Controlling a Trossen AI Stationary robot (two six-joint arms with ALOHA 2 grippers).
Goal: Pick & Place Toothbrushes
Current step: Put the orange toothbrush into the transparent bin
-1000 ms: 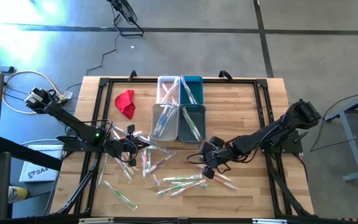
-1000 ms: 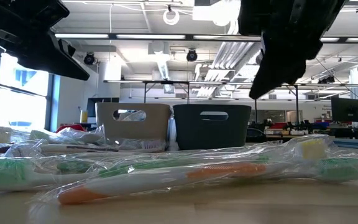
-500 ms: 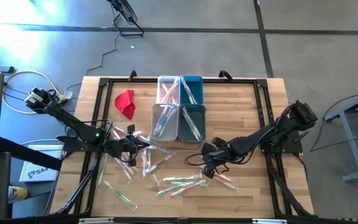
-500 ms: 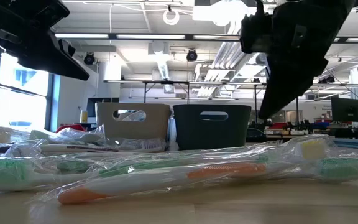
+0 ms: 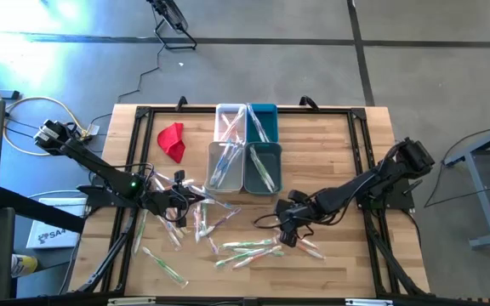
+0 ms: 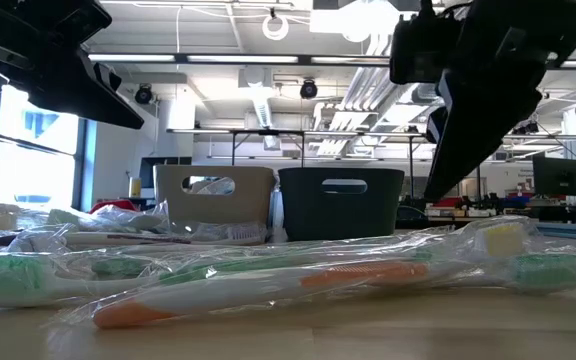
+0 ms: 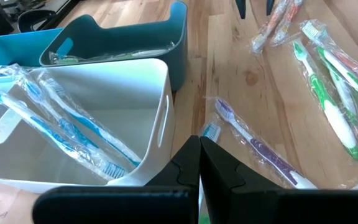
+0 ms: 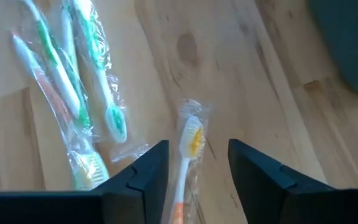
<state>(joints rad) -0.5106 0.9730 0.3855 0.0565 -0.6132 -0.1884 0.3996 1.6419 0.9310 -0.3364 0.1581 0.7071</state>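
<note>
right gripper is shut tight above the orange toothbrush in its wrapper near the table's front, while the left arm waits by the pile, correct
Not quite: the right gripper is open, not shut. The right wrist view shows its two fingers standing apart with the wrapped orange toothbrush lying on the table between them. The rest holds: the left gripper waits by the pile.

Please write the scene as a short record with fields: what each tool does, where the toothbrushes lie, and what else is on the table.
left tool: shut, holds nothing, waits near the white bin
right tool: open, above an orange toothbrush that lies between its fingers, not yet gripped
loose toothbrushes: wrapped, scattered on the table in front of the bins
bins: four, at the table's middle and back, some toothbrushes already inside
red cloth: left of the bins
</note>
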